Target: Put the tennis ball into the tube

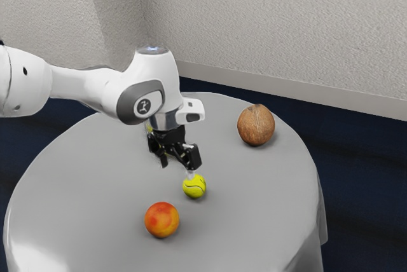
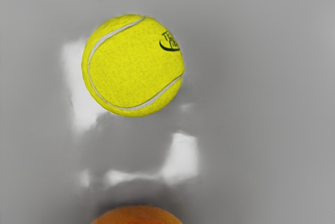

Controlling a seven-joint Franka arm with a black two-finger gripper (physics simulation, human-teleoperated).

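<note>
While the black two-finger gripper (image 1: 178, 165) hangs with its fingers spread, the fuzzy yellow tennis ball (image 1: 194, 187) sits just below, on the round grey table (image 1: 82, 183). Picking it up seems the job now; next, it should line up, go down and squeeze.

Partial black "TE" lettering (image 2: 167, 36) on tennis ball (image 2: 131, 67), round emblem (image 1: 144, 107) on arm (image 1: 82, 85)

From here the tennis ball (image 1: 194, 187) shows bright yellow with a pale curved seam and dark lettering; the peach-like fruit (image 1: 162, 220) is blotched red and orange, the coconut (image 1: 256, 125) brown, the tablecloth (image 1: 95, 183) plain grey.
</note>
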